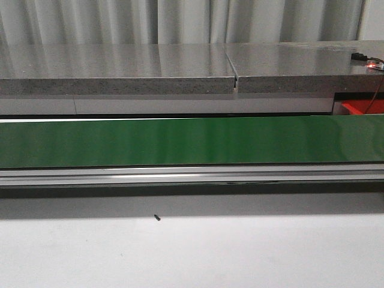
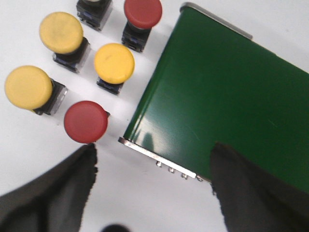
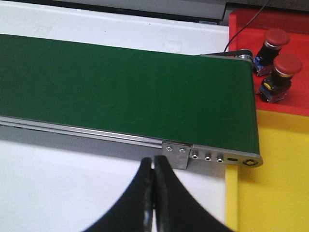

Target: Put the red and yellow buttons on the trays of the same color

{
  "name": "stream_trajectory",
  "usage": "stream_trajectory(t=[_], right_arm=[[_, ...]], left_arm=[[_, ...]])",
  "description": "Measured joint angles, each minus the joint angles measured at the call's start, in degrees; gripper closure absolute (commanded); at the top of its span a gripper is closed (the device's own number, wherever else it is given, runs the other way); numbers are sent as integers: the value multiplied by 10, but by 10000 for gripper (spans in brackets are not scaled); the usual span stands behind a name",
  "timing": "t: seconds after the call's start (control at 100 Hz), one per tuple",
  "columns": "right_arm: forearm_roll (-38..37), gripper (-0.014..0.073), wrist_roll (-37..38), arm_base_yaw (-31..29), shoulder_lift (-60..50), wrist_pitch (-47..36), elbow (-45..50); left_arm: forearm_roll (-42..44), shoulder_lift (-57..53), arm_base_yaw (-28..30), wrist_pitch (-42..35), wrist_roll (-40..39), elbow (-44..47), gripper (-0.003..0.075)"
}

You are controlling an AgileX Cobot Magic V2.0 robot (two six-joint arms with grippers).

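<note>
Presently, the front view shows the green conveyor belt (image 1: pixel 192 141) spanning the frame from left to right, with a grey stone ledge (image 1: pixel 120 69) behind it and the white tabletop (image 1: pixel 192 252) across the lower part; a corner of the red tray (image 1: pixel 362 108) appears at the right edge, and neither arm is visible there. In the left wrist view, the left gripper (image 2: pixel 152 186) is released, its two dark fingers spread wide at the lower left and lower right of the frame. Between and above them lies one end of the belt, occupying the right half. To its left, on the white tabletop, stand the unsorted buttons: three yellow buttons (image 2: pixel 114 63) in the upper left and centre, one red button (image 2: pixel 86 122) just above the left finger, a second red button (image 2: pixel 143 13) at the top edge, and a partly cropped button whose colour cannot be determined. In the right wrist view, the right gripper (image 3: pixel 154 193) is clenched with its fingers pressed together and grasping nothing, at lower centre, in front of the belt's metal end bracket. In the upper right of that frame, two red buttons (image 3: pixel 281 70) rest on the red tray. The yellow tray (image 3: pixel 270 183) adjoins it in the lower right.
</note>
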Motion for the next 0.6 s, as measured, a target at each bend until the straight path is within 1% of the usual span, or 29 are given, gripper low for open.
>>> stream_trajectory(t=[0.14, 0.29, 0.43, 0.6], right_arm=[[0, 685, 0, 0, 0, 0, 0], [0, 685, 0, 0, 0, 0, 0], [0, 685, 0, 0, 0, 0, 0], [0, 685, 0, 0, 0, 0, 0]], left_arm=[[13, 46, 18, 11, -1, -49, 103], [37, 90, 39, 38, -33, -91, 103], [56, 131, 69, 57, -60, -102, 103], [57, 175, 99, 62, -67, -104, 103]])
